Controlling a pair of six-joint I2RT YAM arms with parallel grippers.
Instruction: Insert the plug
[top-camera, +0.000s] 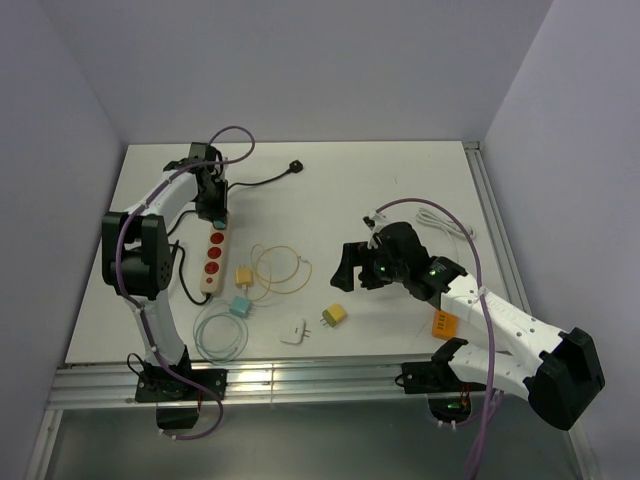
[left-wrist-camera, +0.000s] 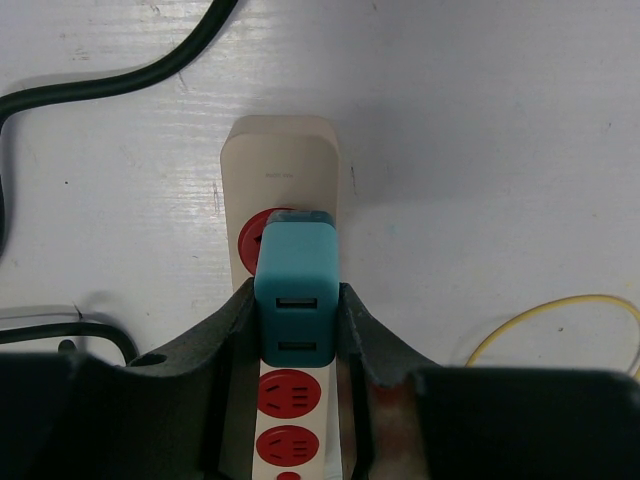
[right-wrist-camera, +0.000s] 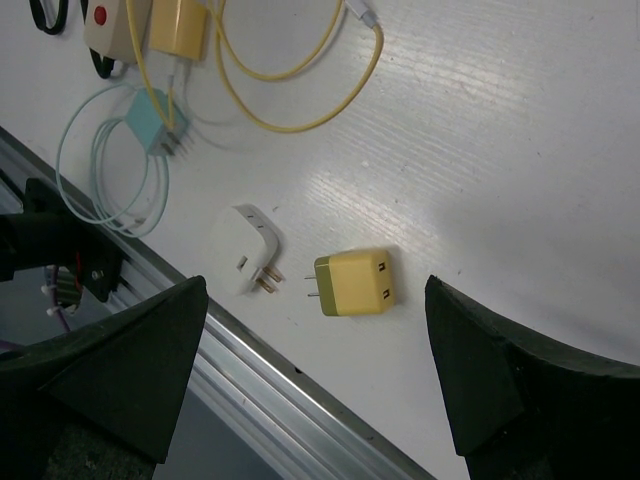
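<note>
Left claw (left-wrist-camera: 297, 305) grips the teal plug (left-wrist-camera: 296, 270) at the strip's (left-wrist-camera: 282, 150) top socket. It looks part-seated, so pushing home and letting go remain. Right claw (top-camera: 352, 268) hangs wide, holding nothing.

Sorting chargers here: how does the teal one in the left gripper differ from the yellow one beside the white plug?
The teal charger is gripped by the left gripper at the end socket of the power strip; the yellow charger lies loose on the table. Teal's prongs are hidden; yellow's show. Both have two USB ports.
</note>
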